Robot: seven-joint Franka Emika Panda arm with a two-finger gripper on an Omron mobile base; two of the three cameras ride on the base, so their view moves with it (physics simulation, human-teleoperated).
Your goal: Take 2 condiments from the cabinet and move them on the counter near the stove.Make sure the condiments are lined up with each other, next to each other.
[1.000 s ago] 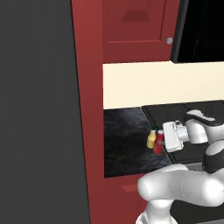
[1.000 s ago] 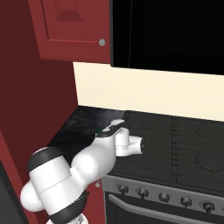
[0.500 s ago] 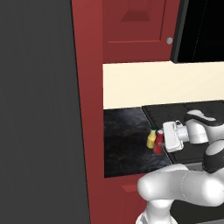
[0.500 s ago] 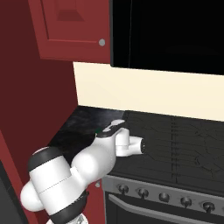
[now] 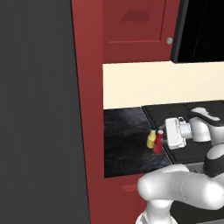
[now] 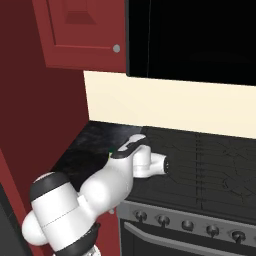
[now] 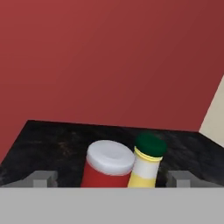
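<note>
On the black counter (image 5: 124, 140), close to the stove (image 5: 192, 109), the two condiments stand upright and touching: the yellow bottle (image 5: 151, 138) with its green cap and the slim red bottle (image 5: 158, 142) with its white cap. My gripper (image 5: 166, 139) hovers just right of them, level with the red bottle. In the hand view the red bottle (image 7: 108, 165) and the yellow bottle (image 7: 147, 161) stand side by side between my spread fingertips (image 7: 42, 178), untouched. The gripper (image 7: 111, 180) is open. The cabinet (image 5: 135, 26) above has its door closed.
A dark red side wall (image 5: 89, 109) bounds the counter on the left, with a cream backsplash (image 6: 150, 107) behind. The stove's grates (image 6: 210, 160) and knob row (image 6: 187, 225) lie to the right. A black microwave (image 6: 200, 35) hangs overhead.
The wrist has edged slightly toward the stove; both bottles stand where they were.
</note>
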